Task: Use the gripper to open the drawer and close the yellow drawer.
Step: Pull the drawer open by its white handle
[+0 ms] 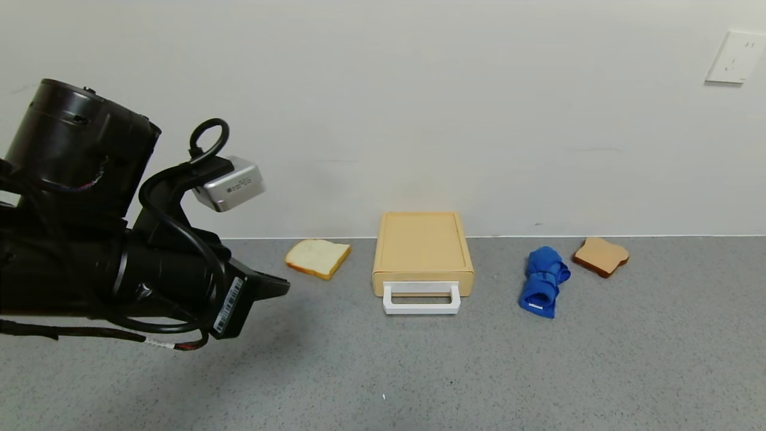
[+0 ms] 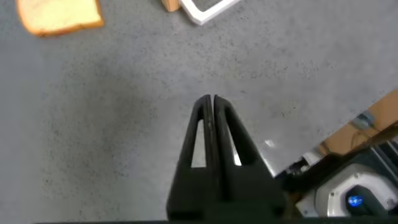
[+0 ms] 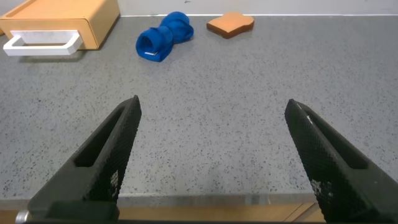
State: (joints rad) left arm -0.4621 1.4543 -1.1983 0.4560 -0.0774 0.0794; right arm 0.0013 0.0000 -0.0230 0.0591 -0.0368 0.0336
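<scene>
I see a speckled grey countertop point(image 1: 538, 371), matt and finely grained. The drawer point(image 1: 422, 251) looks like smooth, matt yellow-tan plastic, its loop handle point(image 1: 421, 299) white plastic. My left gripper point(image 2: 211, 115) is black plastic, slightly glossy, with a brushed-silver metal camera box point(image 1: 230, 184) above. The rolled blue cloth point(image 1: 543, 281) looks soft. Both bread slices point(image 1: 317, 257) point(image 1: 600, 256) look matt and porous.

We count one drawer point(image 1: 422, 251) with a single white loop handle point(image 1: 422, 299). We count two bread slices: a pale one point(image 1: 318, 257) ahead of the left gripper's point(image 2: 211, 102) closed fingertips, and a browner one point(image 1: 601, 256) far beyond the right gripper's point(image 3: 211, 112) spread fingers. We count one rolled blue cloth point(image 1: 544, 279) and one wall socket point(image 1: 735, 57). We count two grippers.
</scene>
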